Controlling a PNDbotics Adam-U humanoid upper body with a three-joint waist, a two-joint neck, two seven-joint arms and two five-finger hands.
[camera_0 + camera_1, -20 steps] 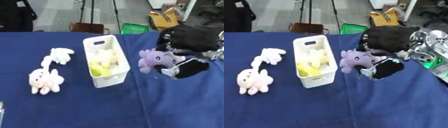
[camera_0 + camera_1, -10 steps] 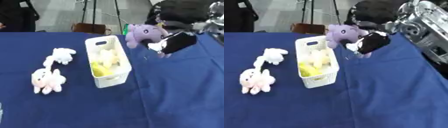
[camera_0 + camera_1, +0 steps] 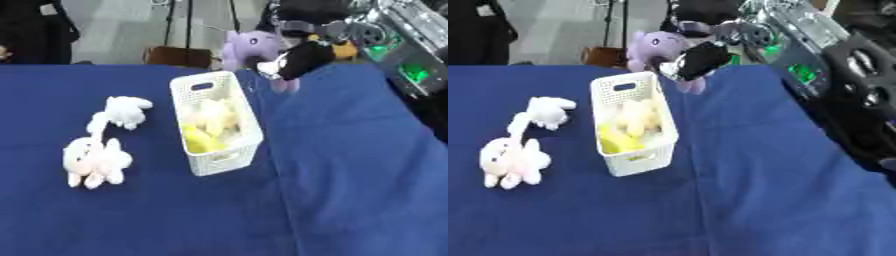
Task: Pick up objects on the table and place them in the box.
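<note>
My right hand [image 3: 297, 60] is shut on a purple plush toy [image 3: 250, 48] and holds it in the air above the far end of the white slotted box [image 3: 229, 150]. Inside the box lie yellow and cream soft toys [image 3: 206, 126]. A small white plush [image 3: 122, 111] lies on the blue table left of the box. A pink-and-white plush [image 3: 94, 161] lies nearer me, further left. My left hand shows in neither view.
The blue cloth [image 3: 350, 190] covers the table. Behind the far edge are dark stands, a brown box [image 3: 179, 55] on the floor and a person's dark clothing [image 3: 35, 30] at the upper left. My right arm's silver housing [image 3: 798, 35] fills the upper right.
My right hand has lifted the purple plush off the table at the right and carried it up and leftward, to above the box's far end. The camera view has hardly shifted.
</note>
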